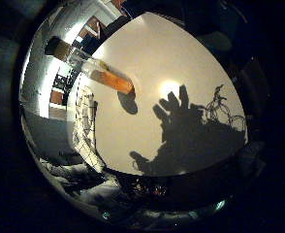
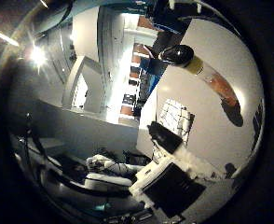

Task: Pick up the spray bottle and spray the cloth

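The spray bottle (image 1: 106,74) holds orange liquid and has a black spray head. It stands on the white table (image 1: 172,58) away from my hand. In the right thumb side palm view the bottle (image 2: 210,77) stands past the cloth. The cloth (image 2: 178,118) is white with a dark grid pattern and lies on the table near its edge; the right little finger side palm view shows it (image 1: 84,121) beside the bottle. My right hand (image 2: 170,175) is above the table, and its white and black parts show beside the cloth. Its shadow (image 1: 181,121) on the table shows spread fingers holding nothing.
The table edge runs just past the cloth. Beyond it lie the room's floor, white walls and shelving (image 2: 128,93). A bright lamp reflection (image 1: 170,94) sits on the table by the hand's shadow.
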`<state>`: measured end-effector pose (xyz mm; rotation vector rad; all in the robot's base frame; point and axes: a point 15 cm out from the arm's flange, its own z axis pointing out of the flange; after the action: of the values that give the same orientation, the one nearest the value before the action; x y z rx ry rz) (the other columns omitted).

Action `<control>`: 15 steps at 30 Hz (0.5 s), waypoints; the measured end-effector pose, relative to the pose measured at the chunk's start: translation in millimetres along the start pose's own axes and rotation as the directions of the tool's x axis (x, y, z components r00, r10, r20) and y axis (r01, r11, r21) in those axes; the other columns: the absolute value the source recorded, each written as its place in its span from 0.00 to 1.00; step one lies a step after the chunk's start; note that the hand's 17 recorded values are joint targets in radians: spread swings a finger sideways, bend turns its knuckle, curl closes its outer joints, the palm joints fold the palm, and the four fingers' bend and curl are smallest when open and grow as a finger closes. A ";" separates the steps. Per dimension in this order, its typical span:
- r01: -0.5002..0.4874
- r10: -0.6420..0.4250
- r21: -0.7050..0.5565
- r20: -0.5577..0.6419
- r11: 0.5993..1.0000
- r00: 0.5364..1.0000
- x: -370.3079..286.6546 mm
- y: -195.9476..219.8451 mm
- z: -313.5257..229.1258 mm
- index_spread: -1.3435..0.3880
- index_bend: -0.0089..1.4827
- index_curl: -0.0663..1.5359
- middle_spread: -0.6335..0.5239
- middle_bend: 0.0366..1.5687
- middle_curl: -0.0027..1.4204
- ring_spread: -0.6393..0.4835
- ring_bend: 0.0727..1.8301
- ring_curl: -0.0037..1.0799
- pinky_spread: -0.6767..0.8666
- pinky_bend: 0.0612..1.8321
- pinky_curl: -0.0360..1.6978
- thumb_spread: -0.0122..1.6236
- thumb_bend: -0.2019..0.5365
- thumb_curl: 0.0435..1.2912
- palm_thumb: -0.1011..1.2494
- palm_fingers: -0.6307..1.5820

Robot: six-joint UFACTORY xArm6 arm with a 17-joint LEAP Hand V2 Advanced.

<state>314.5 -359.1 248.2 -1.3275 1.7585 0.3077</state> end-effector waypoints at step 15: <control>-0.036 0.031 0.086 0.058 0.996 0.998 7.8 -19.1 46.2 0.71 0.11 0.21 0.69 0.14 0.25 0.69 0.28 0.29 0.67 0.26 0.18 0.60 0.24 0.21 0.48 0.38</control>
<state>353.7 -341.8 221.3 -1.2169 1.7293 0.2813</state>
